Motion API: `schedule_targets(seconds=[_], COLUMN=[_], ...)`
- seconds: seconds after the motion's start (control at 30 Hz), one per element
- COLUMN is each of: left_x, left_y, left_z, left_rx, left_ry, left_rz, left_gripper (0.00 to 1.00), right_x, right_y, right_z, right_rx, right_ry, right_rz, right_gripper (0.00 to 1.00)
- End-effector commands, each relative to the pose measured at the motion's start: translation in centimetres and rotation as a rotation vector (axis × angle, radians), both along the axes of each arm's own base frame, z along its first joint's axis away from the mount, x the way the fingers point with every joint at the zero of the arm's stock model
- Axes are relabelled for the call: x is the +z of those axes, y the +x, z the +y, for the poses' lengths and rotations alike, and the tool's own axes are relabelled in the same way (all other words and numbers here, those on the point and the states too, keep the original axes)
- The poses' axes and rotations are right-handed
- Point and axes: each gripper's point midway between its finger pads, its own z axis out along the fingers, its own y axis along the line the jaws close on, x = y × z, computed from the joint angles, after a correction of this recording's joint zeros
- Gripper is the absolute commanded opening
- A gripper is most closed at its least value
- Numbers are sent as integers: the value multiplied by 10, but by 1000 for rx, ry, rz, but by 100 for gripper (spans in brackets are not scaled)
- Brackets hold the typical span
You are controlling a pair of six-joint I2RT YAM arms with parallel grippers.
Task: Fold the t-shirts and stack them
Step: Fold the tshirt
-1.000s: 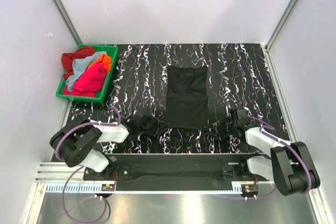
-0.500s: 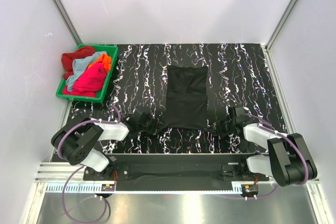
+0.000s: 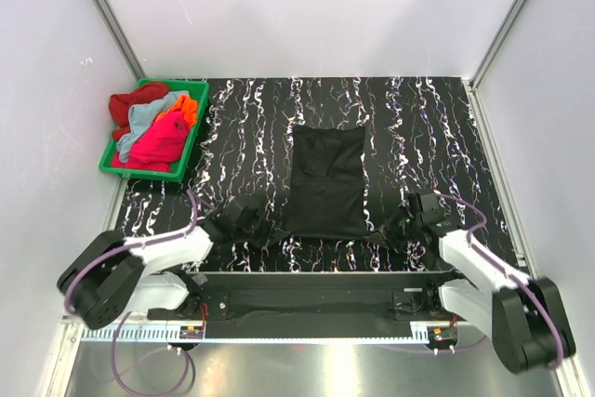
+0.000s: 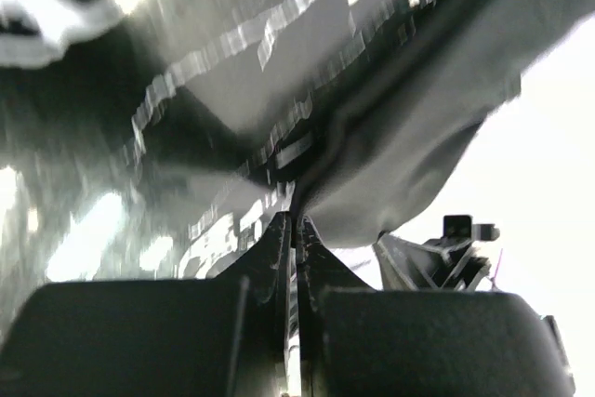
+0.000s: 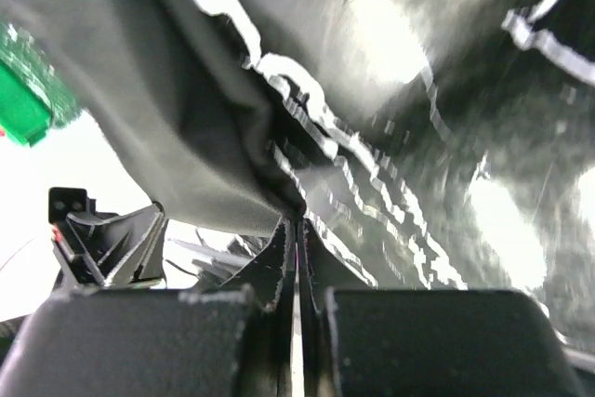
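A black t-shirt (image 3: 325, 178) lies folded into a long strip on the middle of the patterned table. My left gripper (image 3: 274, 230) is shut on its near left corner, and the left wrist view shows the fingers (image 4: 294, 220) pinching the cloth (image 4: 400, 155). At the near right corner my right gripper (image 3: 384, 231) is also shut, its jaws (image 5: 297, 220) closed on the dark fabric (image 5: 186, 137). The near hem hangs slightly lifted between the two. Red (image 3: 125, 109), light blue (image 3: 149, 116), orange (image 3: 188, 109) and pink (image 3: 160, 141) t-shirts lie heaped in the bin.
A green plastic bin (image 3: 199, 127) stands at the far left of the table, and one corner of it (image 5: 19, 104) shows in the right wrist view. White walls with metal posts close in the table on three sides. Both arm bases sit along the near rail.
Both grippers went from partly open to shut on the black shirt's near corners. The near hem has come toward the arms and lifted a little; the left arm has swung lower.
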Motion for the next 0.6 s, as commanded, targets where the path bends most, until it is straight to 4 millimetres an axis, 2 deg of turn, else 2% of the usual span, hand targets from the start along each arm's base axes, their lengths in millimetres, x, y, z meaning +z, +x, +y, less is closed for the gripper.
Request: schedule_targets(seconds=[0.0,0.2,0.27,0.37,0.57], left_x=[11,30,32,44,49], left_y=[-14,-46,-61,-73,-95], left_z=[7,-1,-3,-1,1], left_rx=[-43,-111,-134,-122,-128], left_ry=[58,41,41,29,14], left_rz=[-34,-53,-36,-64,-59], left_gripper=[0,0,0,0,0], right_x=[8,39,44,51,61], right_y=[-23,-39,-46,-59,-86], right_z=[-2,10,11,11,7], right_rx=[80,132,126,132,144], right_ry=[-31,4,18,29,59], right_rz=[1,-33,-28,-17,1], right_gripper=[0,0,0,0,0])
